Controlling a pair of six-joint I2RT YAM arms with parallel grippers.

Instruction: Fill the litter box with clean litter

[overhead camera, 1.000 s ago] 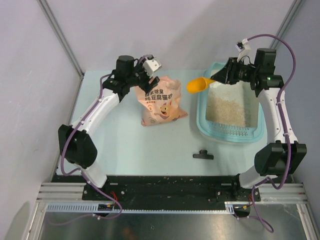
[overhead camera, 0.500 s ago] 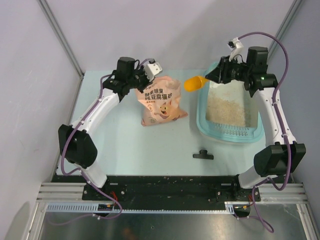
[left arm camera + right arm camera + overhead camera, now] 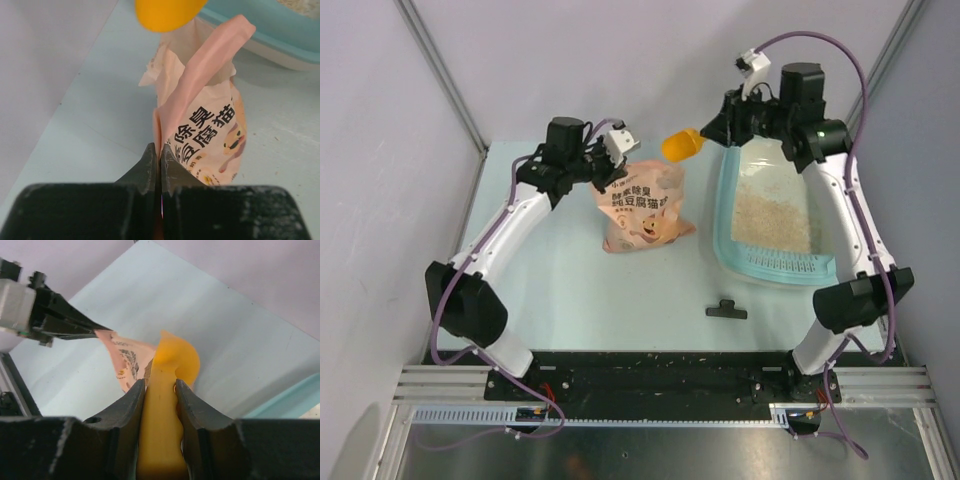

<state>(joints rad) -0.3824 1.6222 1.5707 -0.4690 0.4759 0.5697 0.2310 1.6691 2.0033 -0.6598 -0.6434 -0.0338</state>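
Note:
The light-teal litter box lies at the right of the table, with pale beige clean litter spread over its floor. A pink-orange printed bag stands left of it, its top open. My left gripper is shut on the bag's upper left edge. My right gripper is shut on the handle of an orange scoop. The scoop's bowl hovers above the bag's mouth, left of the box's far corner. Whether the bowl holds anything is hidden.
A small black clip lies on the table in front of the bag and the box. The slotted grille is at the box's near end. Grey walls close in the back and both sides.
My left gripper has shut on the bag's top edge. The right arm has carried the scoop left, from the litter box's far corner to above the bag's mouth.

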